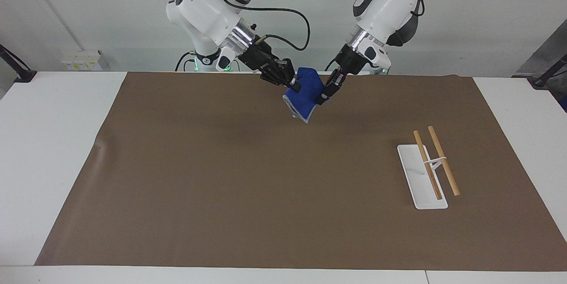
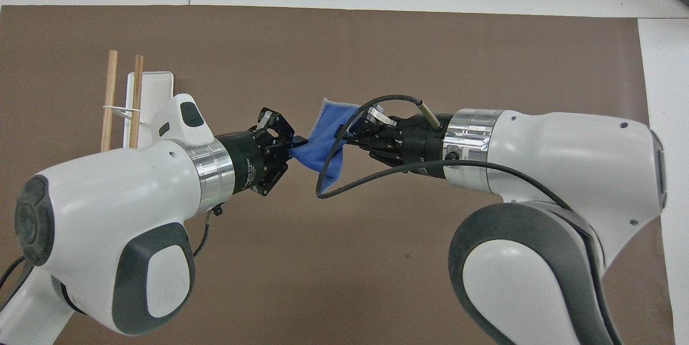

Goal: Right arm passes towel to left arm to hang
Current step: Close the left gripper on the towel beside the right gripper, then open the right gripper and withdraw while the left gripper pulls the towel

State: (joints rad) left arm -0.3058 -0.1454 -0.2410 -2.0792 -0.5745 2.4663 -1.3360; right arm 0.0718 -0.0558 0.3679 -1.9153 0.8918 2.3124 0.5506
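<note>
Facing view: right arm's black two-finger gripper [image 1: 293, 83] pinches the small royal-blue cloth towel with pale grey edging [image 1: 304, 95], crumpled, held over the brown mat [image 1: 248, 177] near the robots' edge. Left arm's black gripper [image 1: 322, 97] clamps its other corner. Wooden-bar rack on white base [image 1: 427, 173] sits well apart, open mat between.

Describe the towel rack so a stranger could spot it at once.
Start from the brown mat covering the table and go toward the left arm's end. There stands the towel rack: a flat white base carrying two parallel wooden bars. It is the only thing standing on the mat; the blue towel is up in the air between the grippers.
</note>
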